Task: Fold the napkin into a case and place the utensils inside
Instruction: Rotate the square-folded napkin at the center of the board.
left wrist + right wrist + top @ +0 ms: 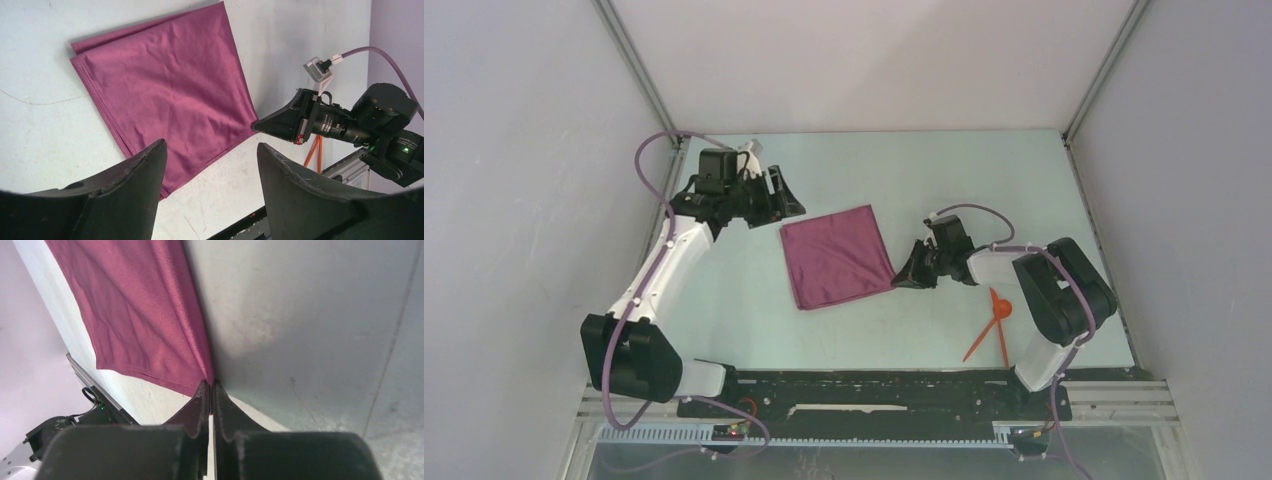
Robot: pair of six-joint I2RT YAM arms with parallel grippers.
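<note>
The plum-purple napkin (836, 256) lies flat on the table, folded into a rough square with stacked edges showing along one side (170, 95). My right gripper (898, 279) is low at its right corner, jaws shut on the cloth's edge (210, 384), and a little fabric (145, 315) is pinched between them. My left gripper (786, 197) hovers just beyond the napkin's far-left corner, open and empty (210, 145). The two orange-red utensils (992, 330) lie crossed on the table near the right arm's base, and a bit of them (314, 150) shows behind the right gripper (280, 122). No case is formed.
White enclosure walls stand close on the left, back and right. The black base rail (874, 390) runs along the near edge. A purple cable (649, 170) loops off the left arm.
</note>
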